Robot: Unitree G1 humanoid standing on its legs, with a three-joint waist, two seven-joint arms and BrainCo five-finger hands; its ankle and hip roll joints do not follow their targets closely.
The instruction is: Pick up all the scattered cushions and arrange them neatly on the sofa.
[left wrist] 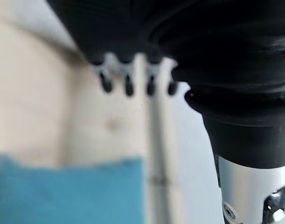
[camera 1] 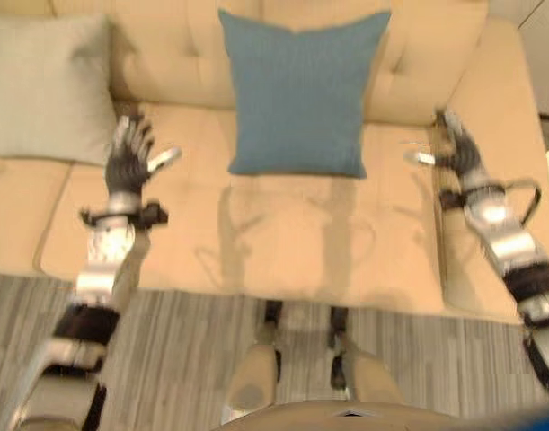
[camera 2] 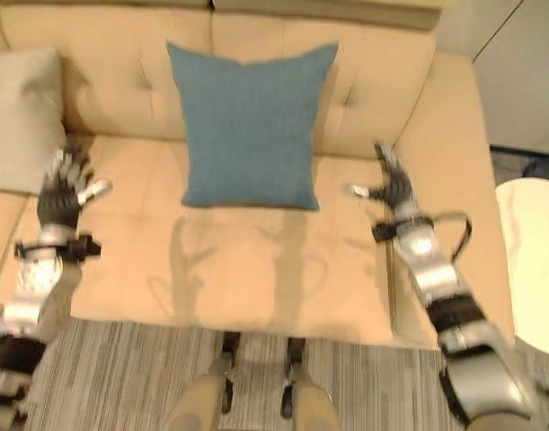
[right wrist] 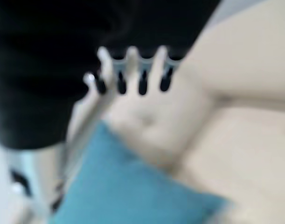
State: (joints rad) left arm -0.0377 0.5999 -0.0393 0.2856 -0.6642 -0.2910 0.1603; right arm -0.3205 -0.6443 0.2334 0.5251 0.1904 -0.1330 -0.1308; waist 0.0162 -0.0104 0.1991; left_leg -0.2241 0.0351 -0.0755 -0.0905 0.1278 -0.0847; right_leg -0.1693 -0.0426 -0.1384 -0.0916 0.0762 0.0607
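Both hands hover spread and empty over the sofa seat: left hand (camera 1: 128, 160) off one side of the blue cushion (camera 1: 299, 94), right hand (camera 1: 456, 148) off the other by the sofa (camera 1: 283, 242) arm, fingers straight, thumbs out. Blue cushion stands upright against the right part of the backrest, bottom edge on the seat. Grey cushion (camera 1: 42, 88) leans on the backrest toward the sofa's left end. Risk now, I'd say: the blue one looks only lightly propped, so a careless sweep from either hand could tip it forward toward the seat's front edge. Whether more cushions lie on the floor is hard to tell from here.
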